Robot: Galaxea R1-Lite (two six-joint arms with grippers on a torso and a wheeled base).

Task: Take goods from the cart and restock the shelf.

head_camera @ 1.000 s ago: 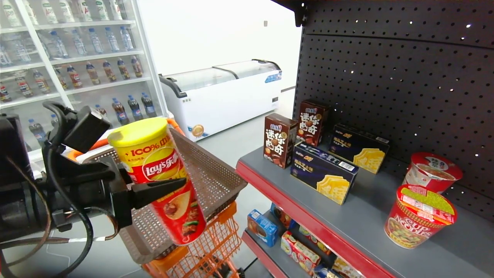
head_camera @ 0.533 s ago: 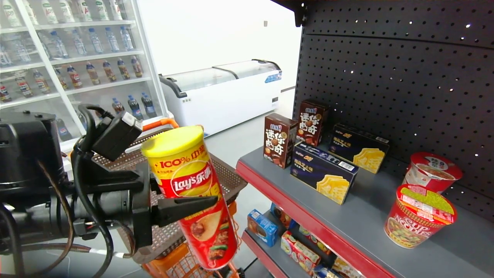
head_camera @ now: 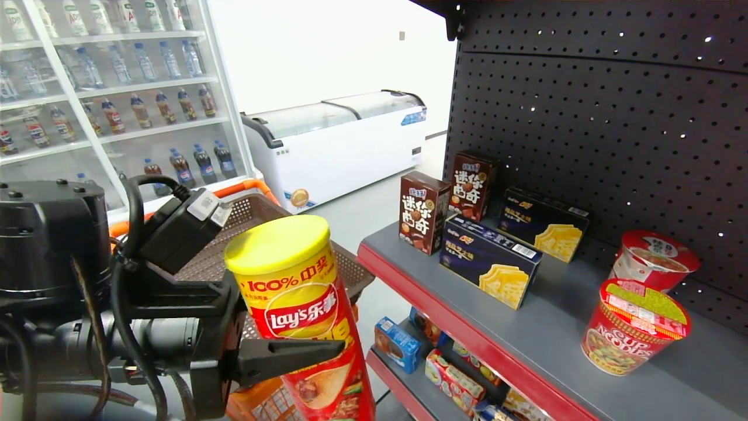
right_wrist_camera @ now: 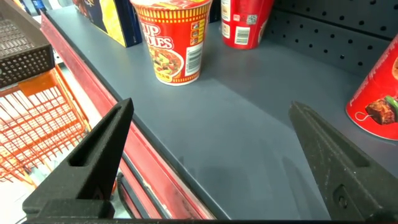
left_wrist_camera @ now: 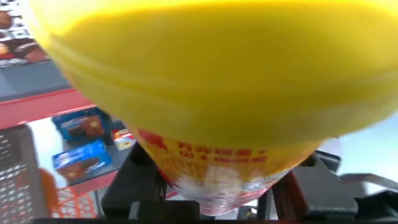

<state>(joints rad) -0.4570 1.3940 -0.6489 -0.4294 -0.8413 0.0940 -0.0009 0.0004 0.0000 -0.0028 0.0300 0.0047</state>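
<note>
Black left arm (head_camera: 47, 234), looped black cables (head_camera: 125, 234), wedge-shaped black pincer (head_camera: 292, 327)

Two chip cans (head_camera: 298, 304) (right_wrist_camera: 379, 93), two noodle cups (head_camera: 634, 327) (head_camera: 653, 260), two brown boxes (head_camera: 422, 211) (head_camera: 472, 184), two navy boxes (head_camera: 491, 269) (head_camera: 543, 225).

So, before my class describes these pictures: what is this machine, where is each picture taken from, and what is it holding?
It is a wheeled robot with two arms, each ending in a two-fingered hand. The wide picture comes from a camera on its head, the other two from cameras on its wrists. In the head view the left hand is shut on a crisp tube with a yellow lid, held in the air near the orange cart. The left wrist view sees that lid close up. The right wrist view shows the right hand open and empty over the grey shelf. On it sit noodle cups, brown boxes and dark blue boxes.
</note>
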